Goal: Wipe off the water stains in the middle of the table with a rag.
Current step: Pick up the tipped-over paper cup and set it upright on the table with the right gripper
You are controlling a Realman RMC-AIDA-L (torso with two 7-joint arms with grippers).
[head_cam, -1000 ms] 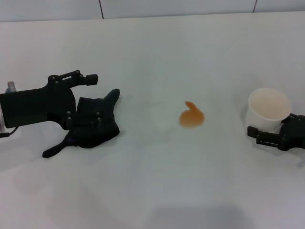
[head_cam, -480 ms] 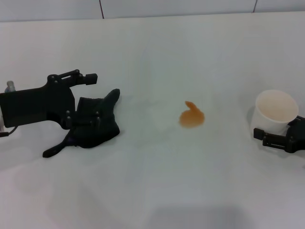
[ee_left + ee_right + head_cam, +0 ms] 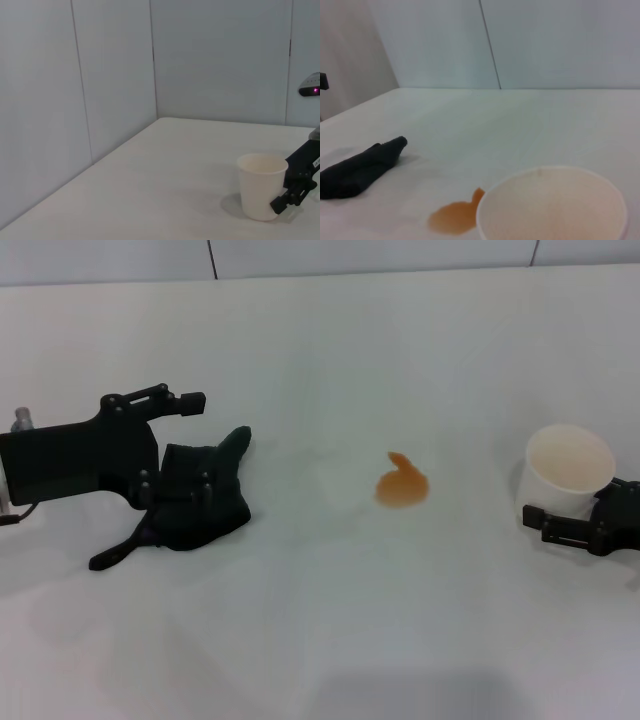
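Left tool (image 3: 180,445) fingers apart, above the rag (image 3: 195,505). Right tool (image 3: 560,525) clamped on white cup (image 3: 567,472). Orange stain (image 3: 402,484) sits mid-surface (image 3: 320,620).

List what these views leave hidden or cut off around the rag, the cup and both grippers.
- Left gripper: in the head view its fingertips merge with the dark rag, so its grip cannot be read.
- Right gripper: cut off by the head view's edge; the white cup hides its far finger.
- Water stains: in the right wrist view the cup rim covers one edge.
- Rag: absent from the left wrist view.
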